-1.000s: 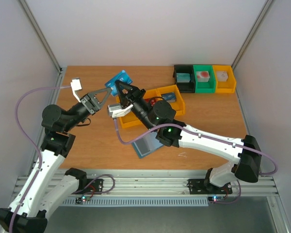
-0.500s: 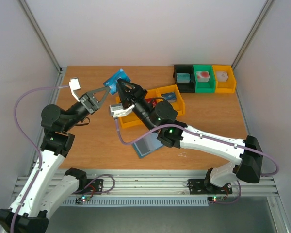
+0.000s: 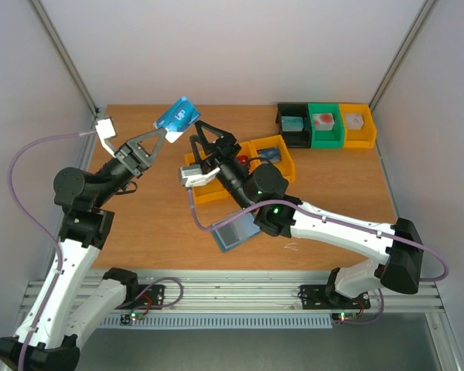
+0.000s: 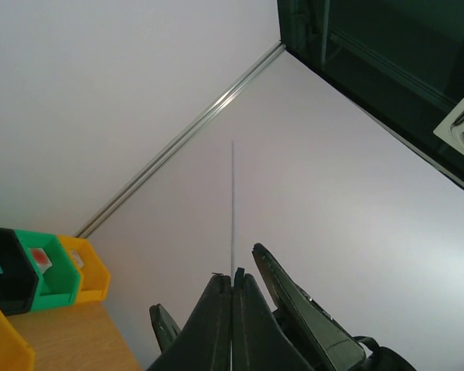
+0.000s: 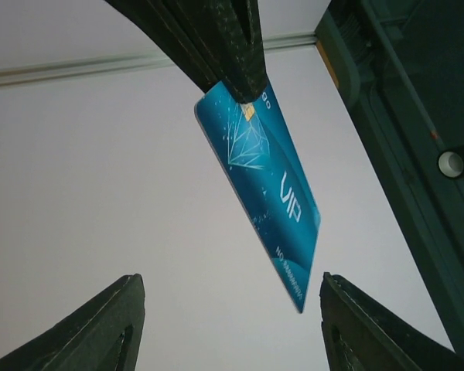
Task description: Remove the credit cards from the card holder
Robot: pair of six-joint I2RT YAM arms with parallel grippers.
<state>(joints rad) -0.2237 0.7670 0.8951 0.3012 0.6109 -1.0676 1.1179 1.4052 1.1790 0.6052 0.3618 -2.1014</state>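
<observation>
Left gripper (image 3: 161,133): clamped on one short edge of the blue credit card (image 3: 178,114), held up over the far left of the table (image 3: 139,232).
Right gripper (image 3: 203,133): jaws apart, empty, just right of the card.
Yellow bin (image 3: 205,193): beneath the right gripper.
Card holder (image 3: 233,230): open on the table, nearer, partly under the right arm.
</observation>
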